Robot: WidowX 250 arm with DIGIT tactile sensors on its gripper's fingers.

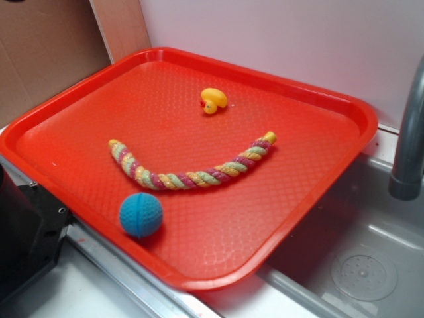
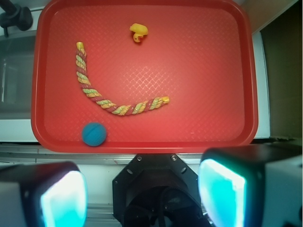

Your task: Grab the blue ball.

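At lower left of the wrist view, centre your wide-open, empty hand (image 2: 142, 189) over the blue ball (image 2: 94, 134), clear of the tray (image 2: 142, 144) rim.

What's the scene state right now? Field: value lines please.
target: blue ball, near tray corner, untouched
surface: red tray, beside a sink
other items: yellow duck; curved multicolour rope lying between duck and ball
gripper: gripper open, off the tray, fingers apart, holding nothing
contact: none
task status: ball not yet grabbed
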